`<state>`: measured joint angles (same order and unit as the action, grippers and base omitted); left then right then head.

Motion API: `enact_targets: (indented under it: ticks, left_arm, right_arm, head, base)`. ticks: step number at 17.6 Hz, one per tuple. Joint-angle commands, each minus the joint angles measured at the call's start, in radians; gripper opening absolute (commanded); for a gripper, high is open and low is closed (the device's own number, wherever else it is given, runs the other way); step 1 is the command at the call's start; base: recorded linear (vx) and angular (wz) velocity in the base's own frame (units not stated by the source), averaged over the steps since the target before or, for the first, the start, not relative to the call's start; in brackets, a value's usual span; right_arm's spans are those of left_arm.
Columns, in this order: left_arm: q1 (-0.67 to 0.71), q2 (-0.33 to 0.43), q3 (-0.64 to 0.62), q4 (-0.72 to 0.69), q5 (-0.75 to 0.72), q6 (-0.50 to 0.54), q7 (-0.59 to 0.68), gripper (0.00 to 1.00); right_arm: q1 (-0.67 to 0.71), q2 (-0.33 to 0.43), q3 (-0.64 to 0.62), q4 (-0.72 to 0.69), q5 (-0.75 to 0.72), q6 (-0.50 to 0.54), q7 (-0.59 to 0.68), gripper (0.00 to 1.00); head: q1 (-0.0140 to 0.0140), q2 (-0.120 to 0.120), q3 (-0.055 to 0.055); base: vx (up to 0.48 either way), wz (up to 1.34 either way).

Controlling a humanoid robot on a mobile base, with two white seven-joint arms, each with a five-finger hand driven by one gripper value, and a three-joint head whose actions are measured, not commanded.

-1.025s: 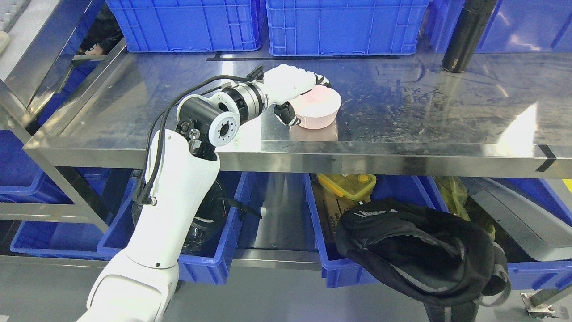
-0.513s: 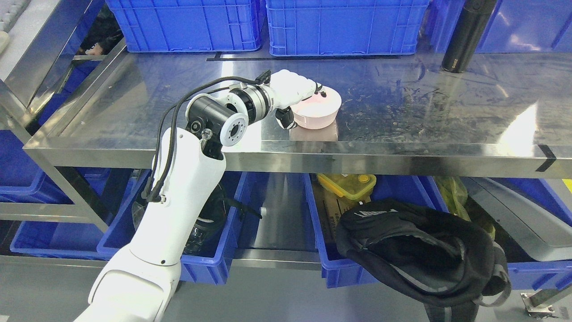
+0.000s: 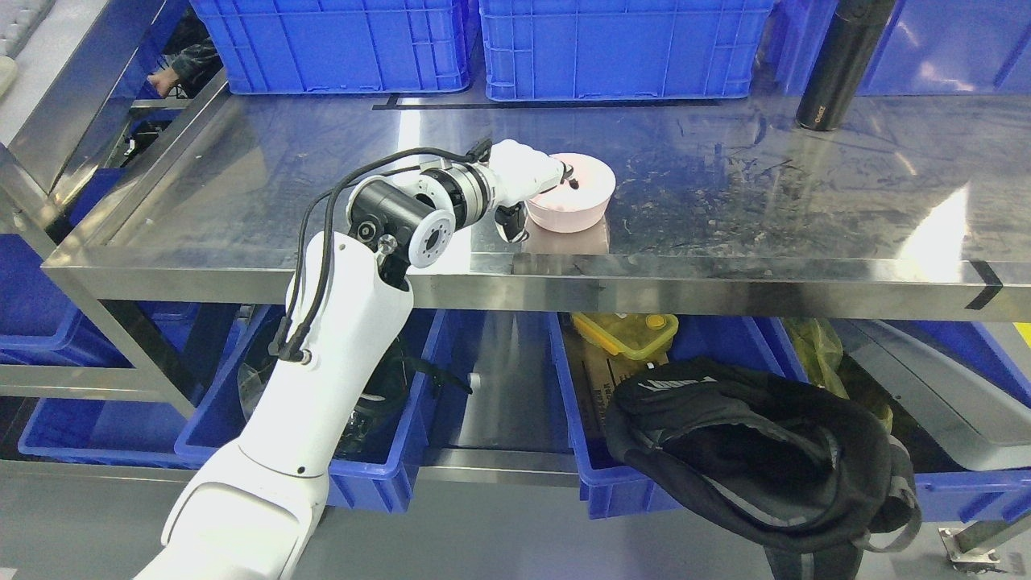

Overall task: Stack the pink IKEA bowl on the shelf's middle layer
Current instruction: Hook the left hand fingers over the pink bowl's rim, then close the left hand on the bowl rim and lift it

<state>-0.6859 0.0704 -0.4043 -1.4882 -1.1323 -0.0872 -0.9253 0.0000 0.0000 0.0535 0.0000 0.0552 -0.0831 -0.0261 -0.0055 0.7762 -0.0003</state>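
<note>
Writing: none legible
Pink bowl [image 3: 570, 193]: pale, round, upright on steel shelf [image 3: 725, 185]
Left hand [image 3: 532, 181]: fingers over the near rim, thumb outside, gripping it

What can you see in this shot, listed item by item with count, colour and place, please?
pink bowl: one, pink, on the steel shelf near its front edge
steel shelf: one, silver, across the middle
blue crates: at least two, at the shelf's back
black bottle: one, upright, back right of the shelf
blue bins: several, on the lower level
yellow container: one, in a lower bin
black backpack: one, lower right
left hand: white, at the bowl's left rim, a fingertip over the rim
</note>
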Motion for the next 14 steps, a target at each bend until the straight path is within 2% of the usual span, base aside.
enact_targets:
  ticks: [1, 3, 7, 14]
  left_arm:
    - [0.000, -0.032, -0.013, 0.057, -0.010, -0.008, -0.003, 0.99]
    - [0.002, -0.053, -0.011, 0.068, -0.010, -0.005, -0.001, 0.99]
    - [-0.006, -0.053, -0.011, 0.104, -0.015, -0.002, -0.003, 0.84]
    - [-0.063, -0.053, -0.013, 0.227, -0.012, -0.003, 0.034, 0.79]
  right_arm:
    - [0.023, -0.017, -0.001, -0.017, 0.000, 0.000, 0.000, 1.00]
    - [0.023, -0.017, 0.000, -0.017, 0.000, 0.000, 0.000, 1.00]
    - [0.023, -0.017, 0.000, -0.017, 0.000, 0.000, 0.000, 1.00]
    - [0.023, -0.017, 0.000, -0.017, 0.000, 0.000, 0.000, 1.00]
  head:
    - [0.0000, 0.000, 0.000]
    - [0.0000, 0.000, 0.000]
    - [0.0000, 0.000, 0.000]
    - [0.0000, 0.000, 0.000]
  base:
    - [0.000, 0.00]
    - [0.000, 0.00]
    - [0.000, 0.00]
    - [-0.011, 0.06]
